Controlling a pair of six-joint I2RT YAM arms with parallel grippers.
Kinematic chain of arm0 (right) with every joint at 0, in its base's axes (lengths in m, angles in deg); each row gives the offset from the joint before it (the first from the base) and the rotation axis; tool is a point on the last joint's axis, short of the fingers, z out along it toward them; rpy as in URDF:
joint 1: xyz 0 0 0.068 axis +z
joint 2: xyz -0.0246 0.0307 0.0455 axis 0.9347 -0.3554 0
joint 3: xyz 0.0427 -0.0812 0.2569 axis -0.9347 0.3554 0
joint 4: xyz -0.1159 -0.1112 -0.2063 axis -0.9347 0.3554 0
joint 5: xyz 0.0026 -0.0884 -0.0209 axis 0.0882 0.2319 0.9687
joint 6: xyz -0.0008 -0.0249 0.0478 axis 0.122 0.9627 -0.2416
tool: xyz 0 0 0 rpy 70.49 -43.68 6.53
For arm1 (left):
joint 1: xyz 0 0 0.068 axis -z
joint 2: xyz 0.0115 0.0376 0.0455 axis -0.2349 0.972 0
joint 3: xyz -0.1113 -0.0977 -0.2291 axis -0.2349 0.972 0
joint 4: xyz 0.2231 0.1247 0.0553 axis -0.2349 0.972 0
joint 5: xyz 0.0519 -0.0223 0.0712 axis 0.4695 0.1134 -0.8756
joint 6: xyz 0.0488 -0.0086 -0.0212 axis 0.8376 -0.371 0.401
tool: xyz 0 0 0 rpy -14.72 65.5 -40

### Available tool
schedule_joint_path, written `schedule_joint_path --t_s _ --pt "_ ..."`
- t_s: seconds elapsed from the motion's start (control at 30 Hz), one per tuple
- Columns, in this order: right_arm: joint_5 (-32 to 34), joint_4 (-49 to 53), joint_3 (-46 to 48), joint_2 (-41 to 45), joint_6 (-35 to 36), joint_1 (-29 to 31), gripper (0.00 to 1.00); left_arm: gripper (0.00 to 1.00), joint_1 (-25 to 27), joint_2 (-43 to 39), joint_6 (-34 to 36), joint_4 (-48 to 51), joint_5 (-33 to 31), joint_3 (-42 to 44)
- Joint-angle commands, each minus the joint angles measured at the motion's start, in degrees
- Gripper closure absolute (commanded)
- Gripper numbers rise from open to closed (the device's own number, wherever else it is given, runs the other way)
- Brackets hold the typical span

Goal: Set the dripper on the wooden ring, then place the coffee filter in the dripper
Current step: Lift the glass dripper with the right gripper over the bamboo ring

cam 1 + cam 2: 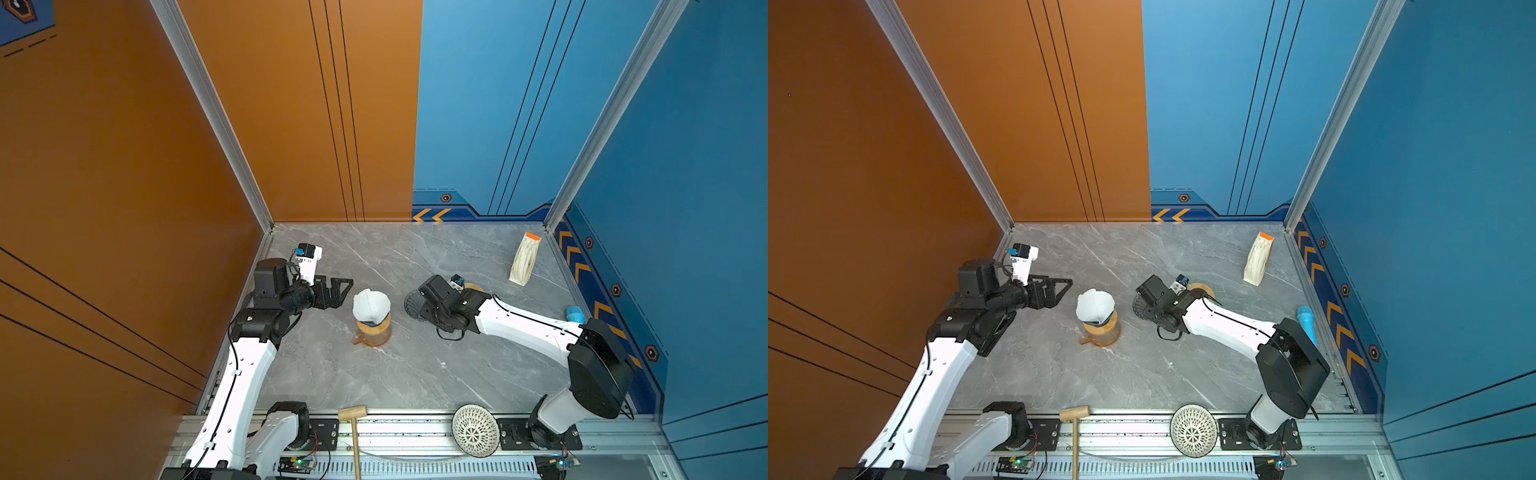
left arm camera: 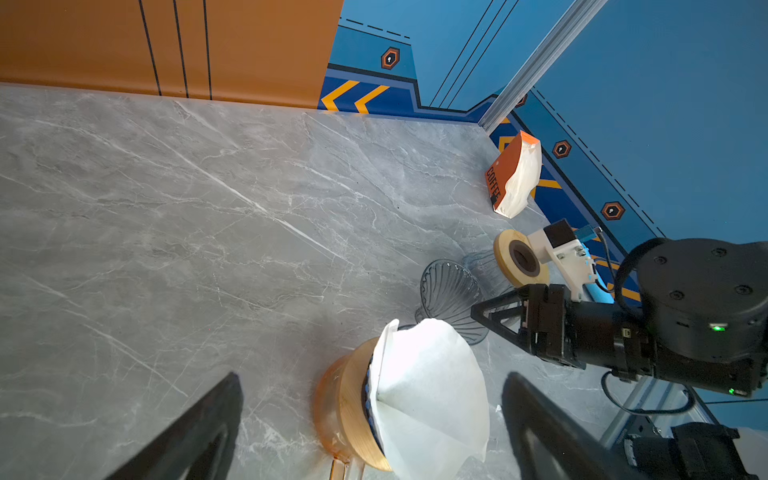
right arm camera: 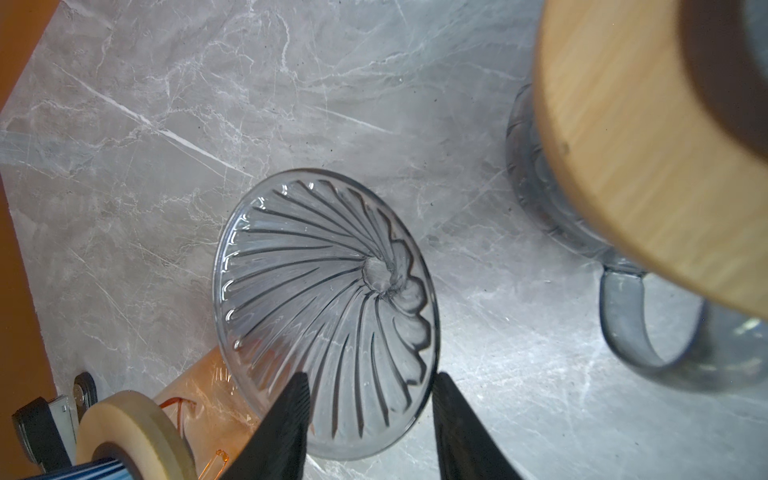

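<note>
Paper of this kind weighs almost nothing and bends at any touch, so the coffee filter [image 1: 371, 305] is best taken by its upper edge with a light pinch. I think the folded seam is the best place, because it is a bit stiffer there. A hard squeeze on the cone would crush it. The filter stands opened as a white cone on the wooden collar of an amber carafe [image 1: 374, 336], just in front of the left gripper [image 1: 343, 293]. Its fingers are spread to their widest and hold nothing. In the left wrist view the paper sits between the two fingers, and I see no contact.

The right gripper [image 3: 372, 376] has its fingers about half apart, at the part of the rim nearest to them on a clear glass dripper [image 3: 324, 286]. It lies on its side on the worktop [image 3: 124, 166], mouth turned to the fingers, and I see no firm grip on it. Such glass is stiff, smooth and breakable, and on its side it may roll, so the rim looks the safest hold. Close beside it stands a grey carafe [image 3: 619, 320].
</note>
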Motion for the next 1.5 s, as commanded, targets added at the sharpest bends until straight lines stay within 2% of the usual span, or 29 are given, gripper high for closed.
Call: schedule_joint_path --t_s 0.0,0.27,0.77,1.27,1.47 --pt "0.7 1.4 -1.8 -2.2 -0.5 -0.2 0.56 0.02 -0.4 0.4 1.0 0.7 1.5 0.0" --pt "1.3 1.0 -1.9 -4.2 -0.6 -0.8 0.63 0.02 -0.5 -0.1 0.8 0.6 1.3 0.2" --pt "0.1 -1.4 -1.5 -5.5 1.9 -2.2 0.85 0.02 -0.5 0.6 0.6 0.7 1.2 -0.8" --pt "-2.1 -5.2 0.4 0.1 7.1 -4.8 1.00 0.02 0.1 0.9 -0.4 0.6 -0.2 -4.0" --pt "-3.0 -5.7 0.4 5.1 12.1 -7.3 1.00 0.02 1.9 2.4 -0.5 0.6 -1.1 -8.0"
